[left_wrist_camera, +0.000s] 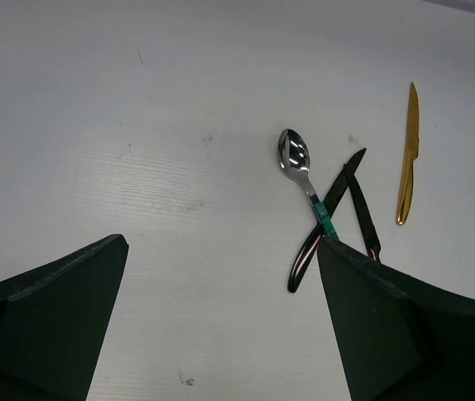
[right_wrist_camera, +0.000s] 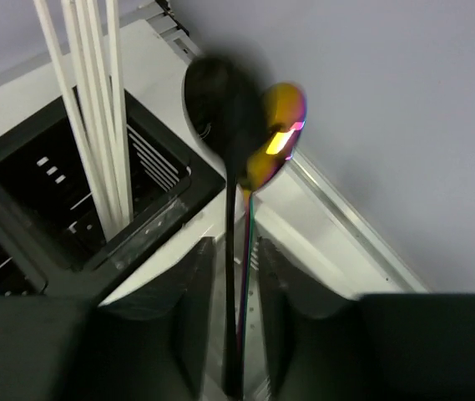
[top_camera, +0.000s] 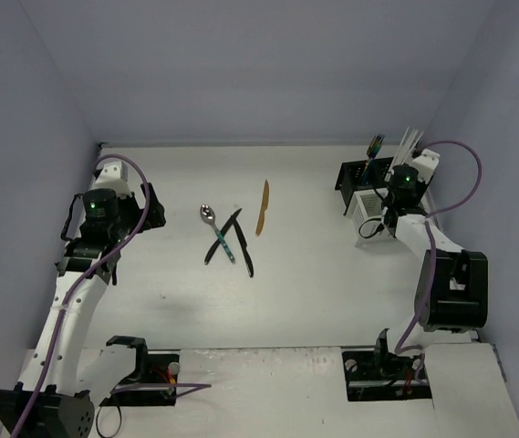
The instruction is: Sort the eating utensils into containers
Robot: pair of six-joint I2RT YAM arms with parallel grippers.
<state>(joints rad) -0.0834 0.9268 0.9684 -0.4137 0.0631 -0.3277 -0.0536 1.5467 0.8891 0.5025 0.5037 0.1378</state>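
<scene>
Left hand (left_wrist_camera: 222, 244) gapes; only the wrist view shows spoons (right_wrist_camera: 235, 125) in right hand (right_wrist_camera: 233, 244), grip unclear.

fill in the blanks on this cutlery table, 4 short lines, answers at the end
1. The knife lying apart from the spoon is ___ in colour.
2. In all, ___ utensils lie loose on the table.
3. The white sticks stand in the ___ caddy.
4. The left gripper has its jaws ___.

Missing words: gold; four; black; open.
</scene>
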